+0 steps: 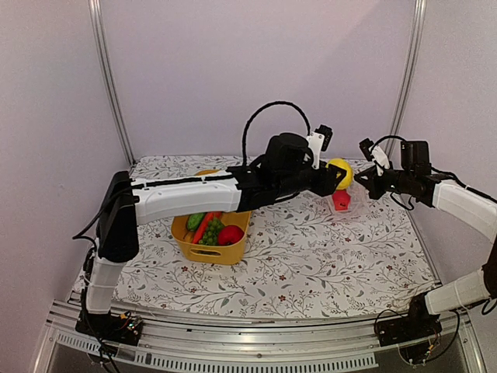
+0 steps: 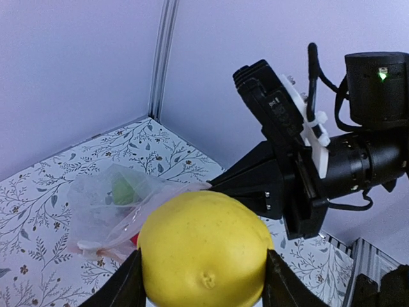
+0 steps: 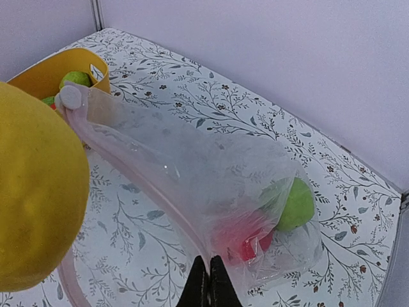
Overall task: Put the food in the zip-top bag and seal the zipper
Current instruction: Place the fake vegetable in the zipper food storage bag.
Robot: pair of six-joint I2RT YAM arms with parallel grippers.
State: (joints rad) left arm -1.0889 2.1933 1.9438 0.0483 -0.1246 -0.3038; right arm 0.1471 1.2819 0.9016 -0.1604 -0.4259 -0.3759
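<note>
My left gripper is shut on a round yellow toy fruit and holds it in the air beside the mouth of the clear zip-top bag. The fruit fills the left of the right wrist view. My right gripper is shut on the bag's pale pink zipper strip and holds the mouth up. Inside the bag lie a green piece and a red piece. In the top view the bag sits at the table's back right, below the right gripper.
A yellow tub holding green, orange and red toy food stands left of centre, under the left forearm. The tub's rim shows in the right wrist view. Pale walls close the back and sides of the flowered table.
</note>
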